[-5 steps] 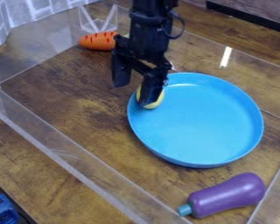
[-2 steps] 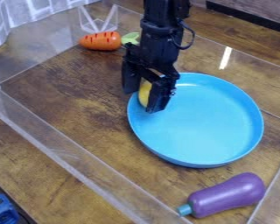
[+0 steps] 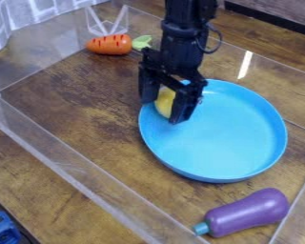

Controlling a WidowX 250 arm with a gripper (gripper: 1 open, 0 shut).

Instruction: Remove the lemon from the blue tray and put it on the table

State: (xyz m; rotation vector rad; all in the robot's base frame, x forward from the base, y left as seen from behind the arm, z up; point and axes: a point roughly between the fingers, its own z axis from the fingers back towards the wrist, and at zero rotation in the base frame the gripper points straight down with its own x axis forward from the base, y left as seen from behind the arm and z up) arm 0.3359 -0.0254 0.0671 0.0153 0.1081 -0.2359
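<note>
The blue tray (image 3: 238, 133) lies on the wood-grain table (image 3: 66, 110), right of centre. The yellow lemon (image 3: 166, 98) rests at the tray's left rim. My gripper (image 3: 170, 103) points down over it, open, with one dark finger on each side of the lemon. The fingers hide most of the fruit, and only a yellow strip shows between them. Whether the pads touch the lemon I cannot tell.
An orange carrot (image 3: 111, 44) with a green top lies at the back left, close behind the arm. A purple eggplant (image 3: 248, 213) lies at the front right, just off the tray. Clear plastic walls (image 3: 41, 157) border the table on the left and front.
The arm has shifted a little to the right and lowered, so its open fingers now straddle the lemon more closely. The lemon, tray, carrot and eggplant stay in place.
</note>
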